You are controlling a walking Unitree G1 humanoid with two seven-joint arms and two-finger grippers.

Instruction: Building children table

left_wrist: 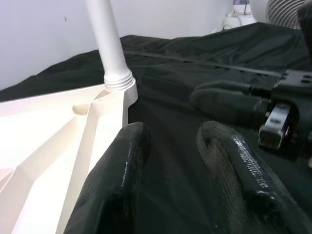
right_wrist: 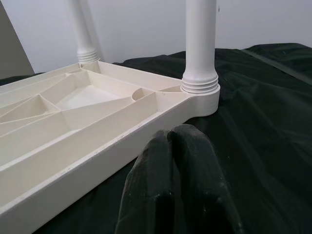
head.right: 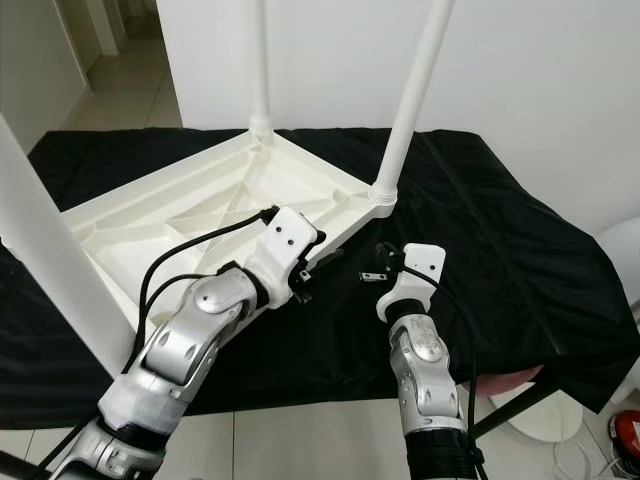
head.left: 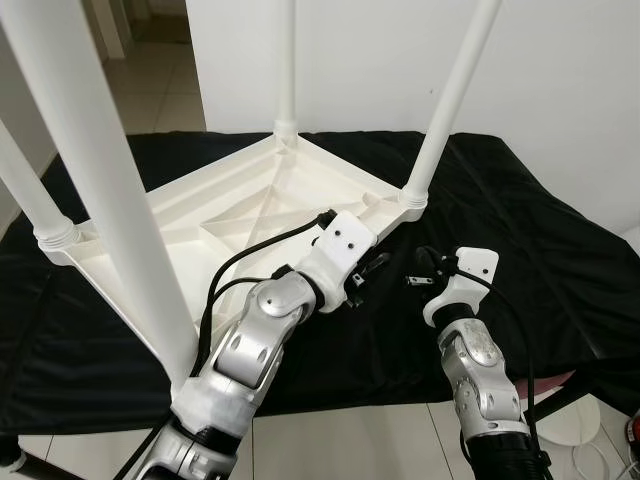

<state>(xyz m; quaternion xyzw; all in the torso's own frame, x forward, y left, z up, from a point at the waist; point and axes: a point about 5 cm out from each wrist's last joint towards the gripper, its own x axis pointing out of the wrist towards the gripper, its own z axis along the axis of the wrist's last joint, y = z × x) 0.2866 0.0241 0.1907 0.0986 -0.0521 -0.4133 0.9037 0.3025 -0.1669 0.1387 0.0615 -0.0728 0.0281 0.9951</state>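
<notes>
White plastic kids' tabletop (head.left: 215, 215) lies upside down on a surface w/ black cloth (head.left: 540, 240), ribbed underside up. Four white legs stand up from its corners: far leg (head.left: 285, 65), right-corner leg (head.left: 450, 95), left leg (head.left: 30, 195), big near leg (head.left: 95, 170) close to my head cam.

My left tool (head.left: 372, 268) sits at the tabletop's near-right edge, just beside the rim, close to the right-corner leg socket (head.left: 412, 200). In the left wrist view, its fingers (left_wrist: 117, 180) are apart w/ a clear gap, nothing between them, black cloth below. One finger is next to the white rim; can't tell if it's touching.

My right tool (head.left: 420, 270) is over the cloth, just right of the left tool, tips pointing toward it. In the right wrist view, its fingers (right_wrist: 187, 161) are pressed together, nothing held. It aims at the tabletop's long edge, w/ the corner leg beyond.

The two tools are near each other but apart. Black cable (head.left: 235, 270) loops along my left arm. White wall (head.left: 560, 70) behind, tiled floor (head.left: 340, 440) below the cloth's front edge.
</notes>
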